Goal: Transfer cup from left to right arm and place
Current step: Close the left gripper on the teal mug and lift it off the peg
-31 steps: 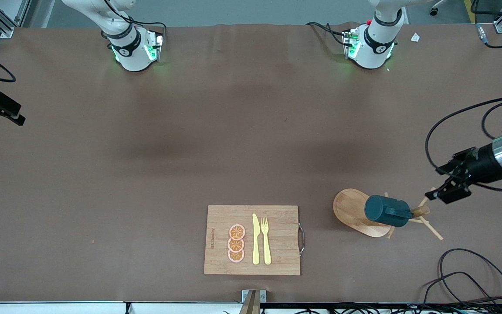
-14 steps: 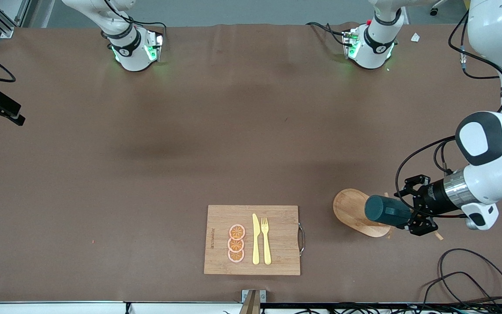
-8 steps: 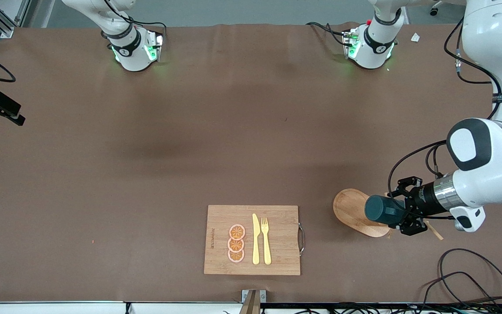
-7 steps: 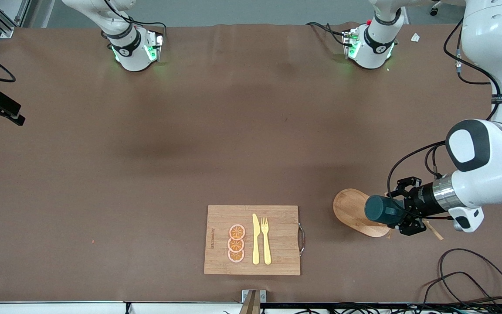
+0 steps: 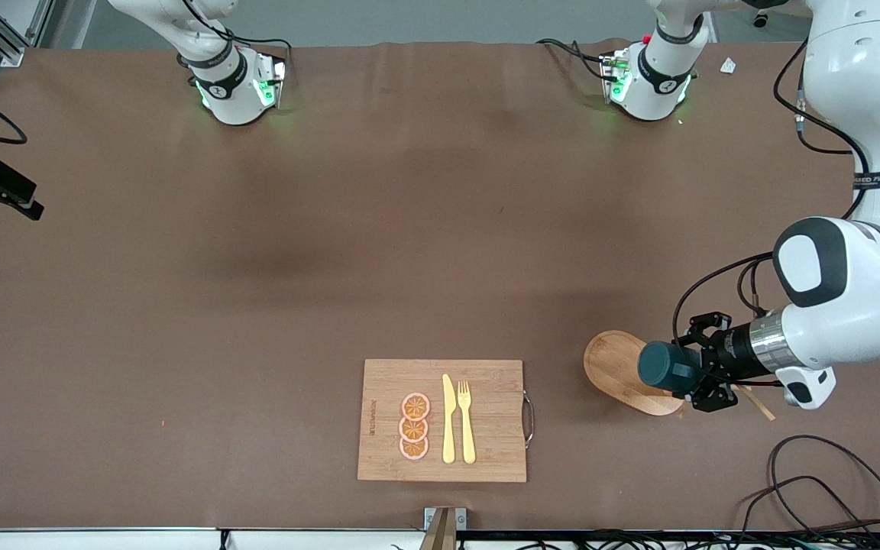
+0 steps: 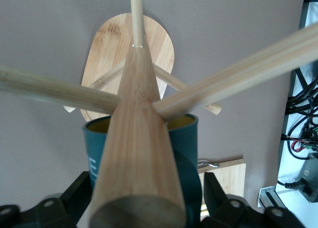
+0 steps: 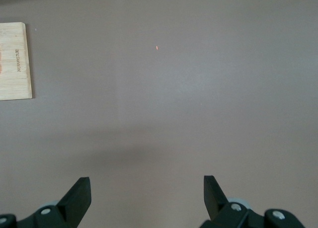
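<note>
Front view shows our right claw (image 7: 144, 198) spread open over bare bench (image 5: 257, 305), waiting. Farther along lies the bamboo cutting board (image 5: 386, 382). At the left arm's end, the cup (image 5: 665, 368) hangs on the wooden peg stand (image 5: 619, 367); our left claw (image 5: 703, 374) stands open around it. We judge it rigid, glazed, slippery; grip the wall.
</note>
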